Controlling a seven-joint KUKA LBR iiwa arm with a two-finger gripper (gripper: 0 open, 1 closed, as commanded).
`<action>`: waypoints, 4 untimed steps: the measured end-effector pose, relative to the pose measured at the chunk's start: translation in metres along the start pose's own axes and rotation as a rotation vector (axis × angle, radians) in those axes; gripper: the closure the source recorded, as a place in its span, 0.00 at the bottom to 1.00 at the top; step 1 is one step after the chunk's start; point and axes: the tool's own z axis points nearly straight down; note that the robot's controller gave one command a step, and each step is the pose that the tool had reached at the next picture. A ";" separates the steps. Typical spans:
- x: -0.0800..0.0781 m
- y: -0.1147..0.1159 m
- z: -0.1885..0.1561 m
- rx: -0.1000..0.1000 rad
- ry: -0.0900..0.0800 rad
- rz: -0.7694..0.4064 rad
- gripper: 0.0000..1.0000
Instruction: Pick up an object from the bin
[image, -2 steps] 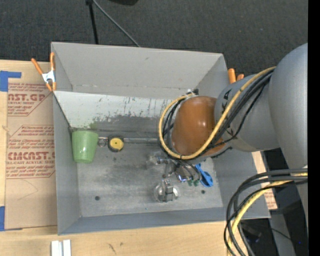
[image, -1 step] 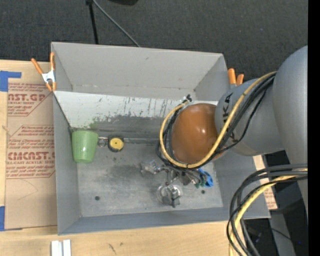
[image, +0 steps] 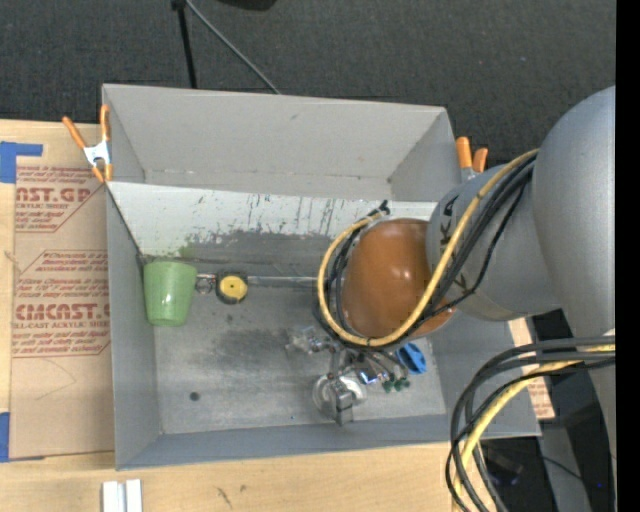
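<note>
Gripper (image: 338, 392) is seen low by the bin's (image: 270, 130) front wall, small blue thing (image: 412, 358) just beside it; spread or pressed together can't be told tbh. Green cup (image: 168, 291) & yellow disc (image: 232, 289) are seen at left, close together.

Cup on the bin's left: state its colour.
The cup is light green, seen in the camera view.

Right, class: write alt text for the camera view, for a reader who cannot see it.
A robot arm reaches from the right into a grey bin, its hand near the floor's lower right, by a small blue thing. A green cup and a small yellow disc sit at the left.
</note>
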 end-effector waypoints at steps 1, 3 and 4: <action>0.006 -0.001 0.000 -0.001 0.001 0.101 0.00; 0.004 -0.002 -0.008 -0.002 0.002 -0.296 1.00; -0.055 -0.011 -0.004 -0.006 0.023 -0.419 1.00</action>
